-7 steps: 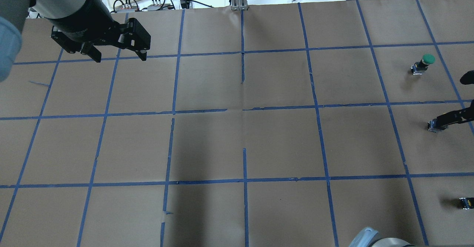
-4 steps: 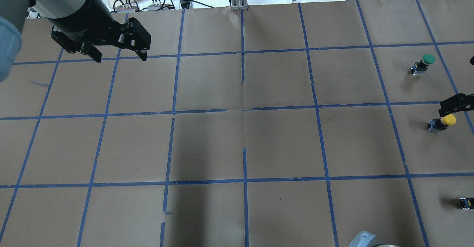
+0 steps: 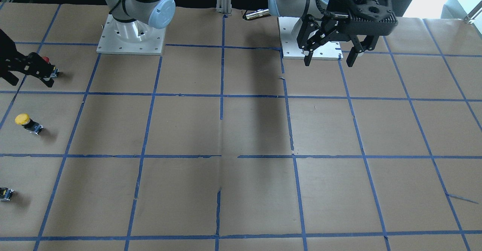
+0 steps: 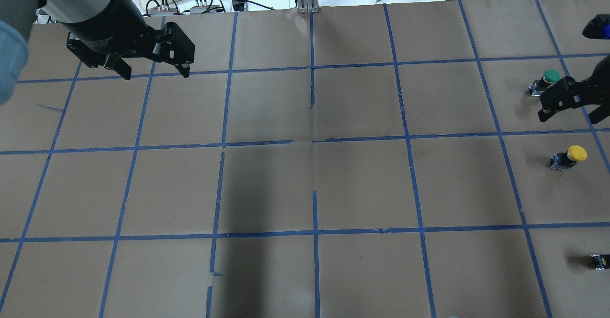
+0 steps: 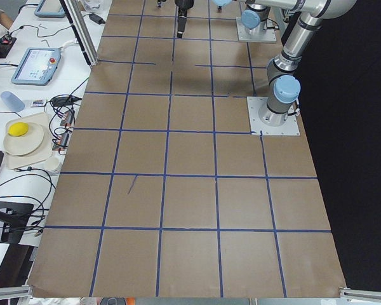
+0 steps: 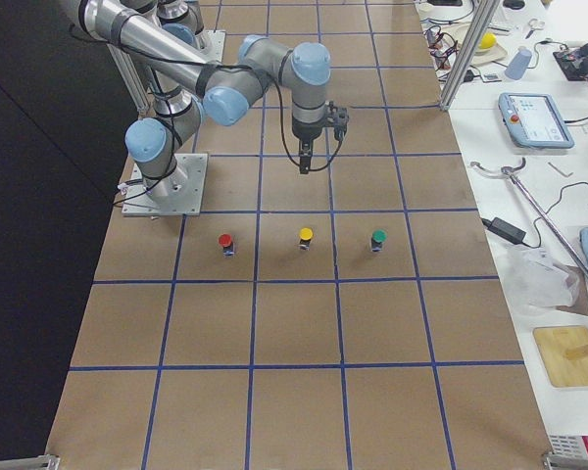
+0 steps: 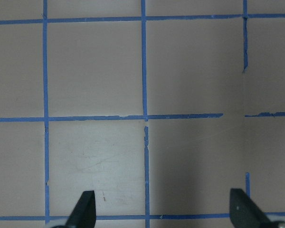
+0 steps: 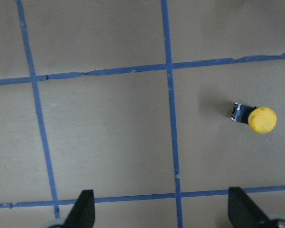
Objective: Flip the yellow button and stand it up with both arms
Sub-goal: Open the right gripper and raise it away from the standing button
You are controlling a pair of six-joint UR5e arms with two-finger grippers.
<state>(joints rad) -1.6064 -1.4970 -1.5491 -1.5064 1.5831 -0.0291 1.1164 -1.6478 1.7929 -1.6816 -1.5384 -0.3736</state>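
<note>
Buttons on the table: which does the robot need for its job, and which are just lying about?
For the job: yellow button, left gripper, right gripper, both open and empty.

Just lying about: green button, red button, small black part.

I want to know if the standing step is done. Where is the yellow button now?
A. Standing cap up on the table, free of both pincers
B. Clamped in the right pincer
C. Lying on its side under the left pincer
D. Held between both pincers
A: the yellow button stands cap up on the table between the red button and the green button. The open right pincer holds nothing.
</note>
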